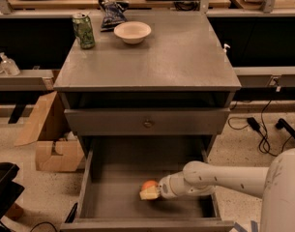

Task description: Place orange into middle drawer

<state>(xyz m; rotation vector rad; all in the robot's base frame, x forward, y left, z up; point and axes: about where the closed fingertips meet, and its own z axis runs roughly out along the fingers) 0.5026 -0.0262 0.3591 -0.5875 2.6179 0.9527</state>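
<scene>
The orange (148, 185) is a small round fruit low inside the open middle drawer (113, 197), the wide grey wooden box pulled out at the bottom of the cabinet. My gripper (150, 191) reaches in from the right on a white arm and sits around the orange, close to the drawer floor near its middle front. The pale fingertips (148, 195) hide the orange's lower part. I cannot see whether the orange rests on the floor.
A shut drawer front with a small knob (148, 123) sits above the open drawer. On the cabinet top stand a white bowl (132, 32), a green can (83, 30) and a chip bag (111, 12). A cardboard box (57, 153) lies at the left; cables (263, 129) run at the right.
</scene>
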